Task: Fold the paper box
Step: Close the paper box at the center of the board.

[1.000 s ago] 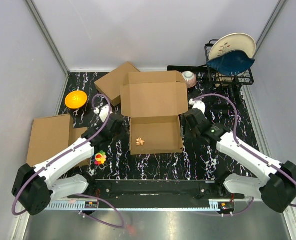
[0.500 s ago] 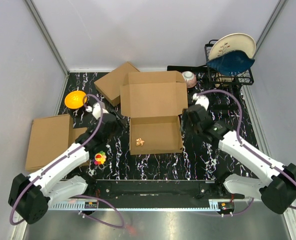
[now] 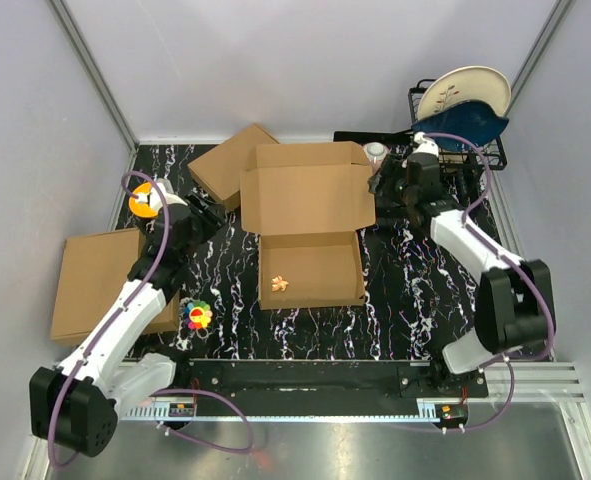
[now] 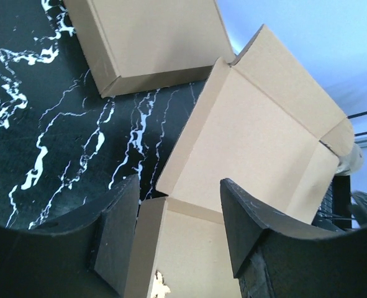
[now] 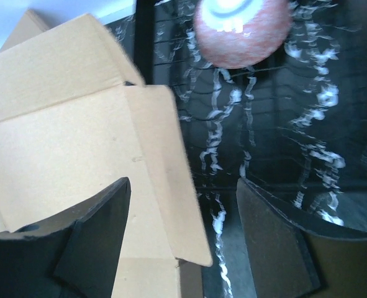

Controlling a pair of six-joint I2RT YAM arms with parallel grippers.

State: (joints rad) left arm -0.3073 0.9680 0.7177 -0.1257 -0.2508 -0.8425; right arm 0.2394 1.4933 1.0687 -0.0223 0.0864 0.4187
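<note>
from above, the paper box sits in the middle of the black table. its lid is open and leans back, and its tray lies flat in front. a small orange thing lies in the tray. the left gripper is near the left side of the box but not touching it. the right gripper is just beside the box's right flap. a small box lies behind the paper box on the left. a flat cardboard lies far left, near an orange bowl and a bright toy. a pink cup and a rack with a plate and a blue bowl are at the back right.

from the left wrist, the left gripper has its two black fingers wide apart with nothing held. the paper box shows past them, lid up. the small box is behind it.

from the right wrist, the right gripper is spread wide too and grips nothing. the side flap of the paper box shows between the fingers. i cannot tell if it touches them. the pink cup is at the top.
</note>
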